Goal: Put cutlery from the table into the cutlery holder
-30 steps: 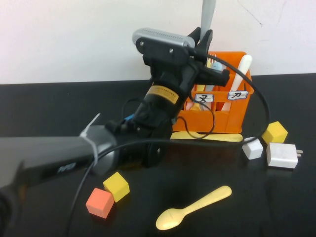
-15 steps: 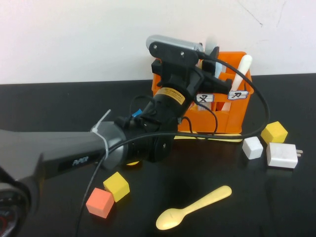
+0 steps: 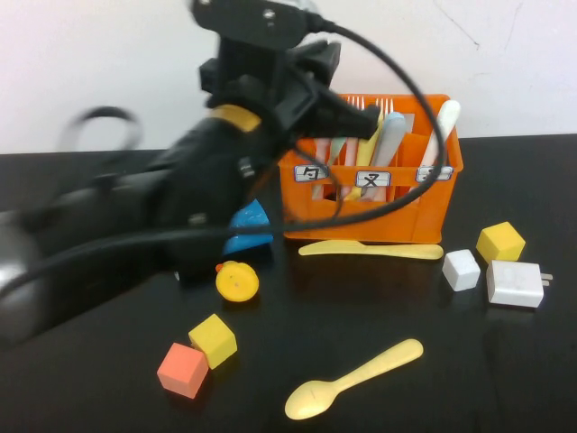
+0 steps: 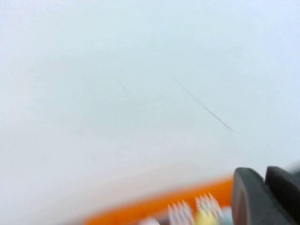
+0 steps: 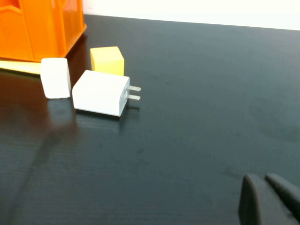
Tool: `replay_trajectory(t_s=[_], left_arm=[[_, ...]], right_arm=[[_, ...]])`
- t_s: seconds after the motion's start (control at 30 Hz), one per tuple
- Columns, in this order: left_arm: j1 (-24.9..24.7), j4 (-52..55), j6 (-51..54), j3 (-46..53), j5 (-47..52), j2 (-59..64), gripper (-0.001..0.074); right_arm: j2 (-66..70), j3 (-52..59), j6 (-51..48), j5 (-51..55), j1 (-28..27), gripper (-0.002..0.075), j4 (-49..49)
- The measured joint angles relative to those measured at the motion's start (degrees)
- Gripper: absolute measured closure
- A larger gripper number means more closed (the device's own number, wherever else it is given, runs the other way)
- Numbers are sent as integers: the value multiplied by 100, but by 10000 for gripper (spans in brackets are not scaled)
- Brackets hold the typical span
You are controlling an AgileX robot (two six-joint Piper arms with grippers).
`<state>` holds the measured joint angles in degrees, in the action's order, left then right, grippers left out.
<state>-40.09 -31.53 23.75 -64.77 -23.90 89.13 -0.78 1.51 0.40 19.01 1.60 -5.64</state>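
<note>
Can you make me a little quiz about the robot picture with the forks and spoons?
1. True or false: a yellow spoon lies on the table.
2. Which cube is next to the orange cube: A white, B yellow, C green?
3. What lies right in front of the holder?

Left gripper is above the holder; right gripper is low over the table.

Key: 1 true; 2 B; 3 yellow knife.
</note>
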Motion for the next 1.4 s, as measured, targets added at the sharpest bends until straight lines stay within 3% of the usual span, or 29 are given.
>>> replay_trajectory(t_s=[0.3, 0.5, 0.77, 0.93, 1.13, 1.27, 1.4], left_arm=[[0, 177, 210, 1148, 3030, -2051, 733], [98, 802, 163, 1663, 3754, -2743, 734], [884, 960, -520, 2194, 4688, -3769, 734], [1049, 1282, -657, 2783, 4335, -4455, 734], [1460, 1592, -1834, 4354, 2508, -5579, 734], [2008, 1685, -2286, 5367, 2002, -6510, 735], [2748, 1982, -2375, 6018, 2213, -7392, 735]], right_arm=[[0, 0, 0, 0, 0, 730, 0], [0, 0, 0, 0, 0, 730, 0], [0, 0, 0, 0, 0, 730, 0], [0, 0, 0, 0, 0, 730, 0], [0, 0, 0, 0, 0, 730, 0], [0, 0, 0, 0, 0, 730, 0], [0, 0, 0, 0, 0, 730, 0]])
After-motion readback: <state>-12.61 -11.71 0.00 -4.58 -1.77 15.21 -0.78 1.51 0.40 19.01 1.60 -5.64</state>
